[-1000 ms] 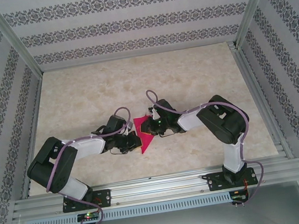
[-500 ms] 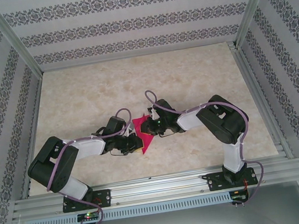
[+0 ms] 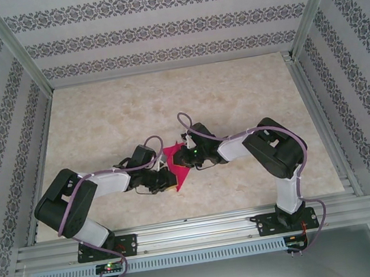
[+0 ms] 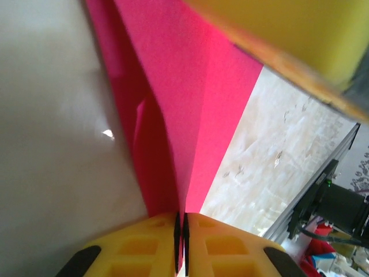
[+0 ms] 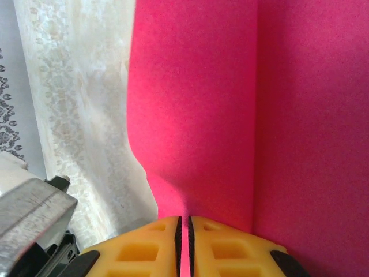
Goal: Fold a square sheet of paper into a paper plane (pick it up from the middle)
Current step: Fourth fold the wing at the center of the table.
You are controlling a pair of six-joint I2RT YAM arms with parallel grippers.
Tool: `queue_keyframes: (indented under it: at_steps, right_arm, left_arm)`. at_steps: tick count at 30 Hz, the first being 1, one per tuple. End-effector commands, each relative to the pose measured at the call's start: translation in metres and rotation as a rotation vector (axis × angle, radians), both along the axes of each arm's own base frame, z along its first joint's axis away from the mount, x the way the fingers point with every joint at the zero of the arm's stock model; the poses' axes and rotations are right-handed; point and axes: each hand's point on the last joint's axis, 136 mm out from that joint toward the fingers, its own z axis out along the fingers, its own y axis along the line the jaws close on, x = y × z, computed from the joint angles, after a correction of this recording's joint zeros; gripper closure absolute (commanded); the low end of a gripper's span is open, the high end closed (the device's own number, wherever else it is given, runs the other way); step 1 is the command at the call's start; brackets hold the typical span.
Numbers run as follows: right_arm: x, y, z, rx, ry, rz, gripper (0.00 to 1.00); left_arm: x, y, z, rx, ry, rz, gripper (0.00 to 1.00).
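Note:
The square sheet of paper [image 3: 179, 171] is magenta and folded into a narrow pointed paper plane shape, held just above the table between both arms. My left gripper [image 3: 166, 178] is shut on the paper's near-left edge. In the left wrist view the folded layers [image 4: 173, 104] run up from the pinched yellow fingertips [image 4: 181, 236], with a crease down the middle. My right gripper [image 3: 181, 158] is shut on the far-right side. In the right wrist view a thin edge of the paper [image 5: 230, 104] sits between its jaws [image 5: 185, 242].
The marble-patterned table [image 3: 234, 97] stretches beyond the grippers to patterned walls on three sides. An aluminium rail [image 3: 198, 229] runs along the near edge by the arm bases. The right gripper's yellow finger [image 4: 288, 34] crosses the top of the left wrist view.
The right gripper has stayed almost still, close to the left gripper. The paper between them has narrowed and tilted a little. Both grippers keep hold.

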Motion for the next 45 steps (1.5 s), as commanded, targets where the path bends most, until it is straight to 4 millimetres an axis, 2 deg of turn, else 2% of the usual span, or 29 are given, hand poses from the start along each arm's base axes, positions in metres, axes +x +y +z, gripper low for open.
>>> queue_keyframes:
  at_steps: [1,4,9,13,17,25,29,37,45]
  right_arm:
    - [-0.033,-0.036,-0.067,-0.239,0.13,-0.01,0.86]
    - [-0.035,-0.038,-0.069,-0.248,0.129,-0.013,0.86]
    - [-0.035,-0.037,-0.07,-0.249,0.131,-0.012,0.86]
    - [-0.035,-0.036,-0.069,-0.248,0.131,-0.012,0.87]
    - [-0.035,-0.037,-0.07,-0.252,0.131,-0.011,0.87]
    - [-0.036,-0.036,-0.071,-0.254,0.136,-0.006,0.87]
    - [-0.035,-0.036,-0.071,-0.252,0.137,-0.005,0.87]
    - [-0.036,-0.034,-0.072,-0.25,0.14,0.0,0.87]
    - [-0.036,-0.036,-0.073,-0.254,0.142,-0.001,0.87]
  left_arm:
    - [-0.025,0.007,-0.005,0.011,0.069,-0.043,0.84]
    - [-0.024,0.016,0.002,0.046,0.035,0.002,0.8]
    - [-0.014,0.037,0.029,0.114,-0.074,0.113,0.69]
    - [-0.004,0.041,0.048,0.121,-0.137,0.16,0.69]
    - [0.014,0.033,0.06,0.076,-0.161,0.218,0.71]
    - [0.038,-0.003,0.07,-0.074,-0.147,0.201,0.73]
    - [0.041,-0.011,0.06,-0.058,-0.121,0.186,0.74]
    - [0.032,-0.022,0.032,-0.035,-0.057,0.139,0.75]
    - [0.003,-0.019,-0.003,0.024,0.046,0.091,0.76]
